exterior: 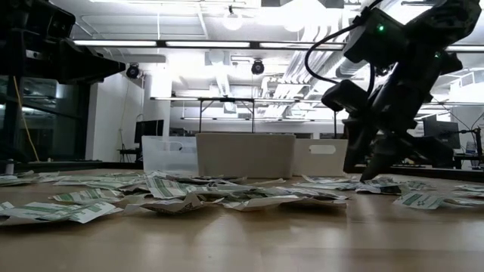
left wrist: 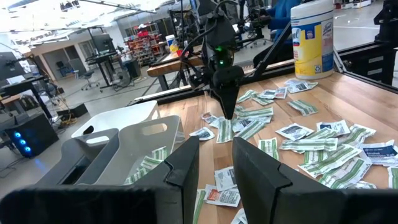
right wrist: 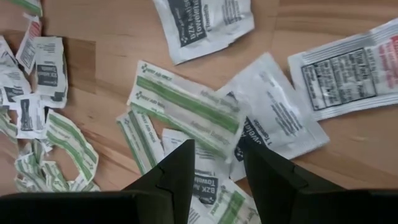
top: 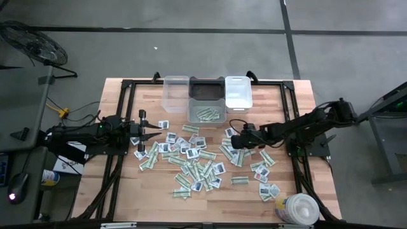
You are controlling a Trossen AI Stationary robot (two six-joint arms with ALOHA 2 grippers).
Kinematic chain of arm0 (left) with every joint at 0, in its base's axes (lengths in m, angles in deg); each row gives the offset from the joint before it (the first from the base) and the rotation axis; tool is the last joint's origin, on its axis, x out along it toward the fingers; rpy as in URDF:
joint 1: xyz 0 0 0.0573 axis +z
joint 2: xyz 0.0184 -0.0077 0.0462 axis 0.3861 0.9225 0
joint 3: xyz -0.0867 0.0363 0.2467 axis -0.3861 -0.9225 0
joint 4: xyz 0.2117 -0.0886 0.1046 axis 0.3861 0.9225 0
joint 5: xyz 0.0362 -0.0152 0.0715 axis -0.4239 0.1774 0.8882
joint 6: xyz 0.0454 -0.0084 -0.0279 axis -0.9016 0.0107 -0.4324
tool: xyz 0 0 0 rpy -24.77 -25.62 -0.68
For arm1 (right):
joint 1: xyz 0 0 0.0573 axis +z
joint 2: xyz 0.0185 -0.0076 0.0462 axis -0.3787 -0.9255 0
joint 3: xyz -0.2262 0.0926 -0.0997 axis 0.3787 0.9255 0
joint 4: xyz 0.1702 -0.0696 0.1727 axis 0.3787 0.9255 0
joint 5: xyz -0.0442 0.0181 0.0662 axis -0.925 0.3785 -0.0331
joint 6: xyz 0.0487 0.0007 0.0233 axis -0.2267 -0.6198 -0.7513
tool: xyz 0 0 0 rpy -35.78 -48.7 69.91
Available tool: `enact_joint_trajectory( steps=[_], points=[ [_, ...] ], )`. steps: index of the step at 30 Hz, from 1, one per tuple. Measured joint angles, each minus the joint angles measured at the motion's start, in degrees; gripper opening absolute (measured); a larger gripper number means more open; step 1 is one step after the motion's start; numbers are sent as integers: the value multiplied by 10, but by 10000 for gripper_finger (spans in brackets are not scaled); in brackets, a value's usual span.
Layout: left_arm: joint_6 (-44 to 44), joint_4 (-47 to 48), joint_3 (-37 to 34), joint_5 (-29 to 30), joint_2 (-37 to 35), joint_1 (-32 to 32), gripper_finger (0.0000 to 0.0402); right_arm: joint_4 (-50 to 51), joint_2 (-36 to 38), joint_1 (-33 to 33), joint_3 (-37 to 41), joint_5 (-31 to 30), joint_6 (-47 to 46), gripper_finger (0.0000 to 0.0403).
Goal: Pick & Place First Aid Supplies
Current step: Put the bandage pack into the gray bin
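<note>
Tub label (left wrist: 313,38) only in L wrist view

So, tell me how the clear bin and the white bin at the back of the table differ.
The clear bin stands at the left end of the row, the white bin at the right end, with a dark bin between them. The clear bin's walls are see-through, so the wood shows through; the white bin's walls are solid. Both are open-topped, similar in size, and neither shows packets inside; green-and-white packets lie in a grey bin in front.
</note>
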Motion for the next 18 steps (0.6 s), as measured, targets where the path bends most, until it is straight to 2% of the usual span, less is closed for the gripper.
enact_joint_trajectory(
  steps=[10,18],
  points=[
    [0,0,0,0,0,0,96,-4,0,-2,0,-3,22,125],
    [0,0,0,0,0,0,96,-3,-1,-2,0,-3,25,77]
  ],
)
